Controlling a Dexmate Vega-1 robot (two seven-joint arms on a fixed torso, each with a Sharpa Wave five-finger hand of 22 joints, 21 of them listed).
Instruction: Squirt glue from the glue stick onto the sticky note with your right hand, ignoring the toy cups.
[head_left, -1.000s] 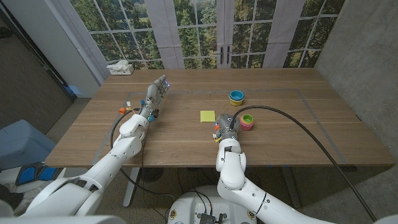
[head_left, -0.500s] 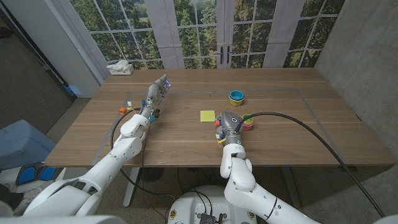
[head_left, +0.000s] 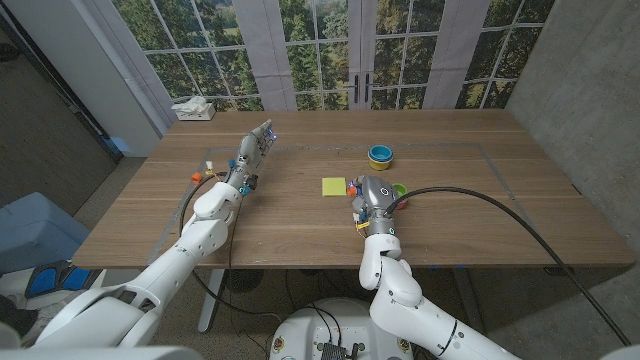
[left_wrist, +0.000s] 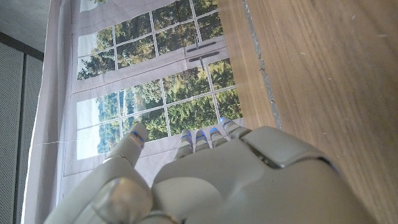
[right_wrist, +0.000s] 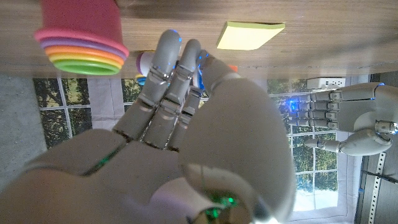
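Reaching over the brown wooden tabletop (head_left: 300, 225) near the middle of the head frame, the right robot hand (head_left: 368, 196) hangs just right of the square yellow sticky note (head_left: 333, 186), which lies flat on the wood. Its fingers (right_wrist: 163, 68) are close side by side and curled. A small white glue stick (right_wrist: 143, 61) seems to show by those fingertips, between the sticky note and the pink-topped stack of rainbow toy cups (right_wrist: 79, 38); little of it shows in the right wrist view, so whether the fingertips touch it cannot be told. In the head view the stack (head_left: 398, 193) sits just right of the hand, partly hidden by it. A second toy cup stack, blue on top of yellow, stands higher in the frame, well apart from the hand.

At the upper left of the head frame the left robot hand (head_left: 258, 141) is stretched out over the tabletop, fingers extended and apart, gripping nothing. It also shows at the right edge of the right wrist view, fingers straight. A white box (head_left: 193, 109) sits near the tabletop's far left corner, before the tall paned windows (head_left: 330, 45) with trees behind them
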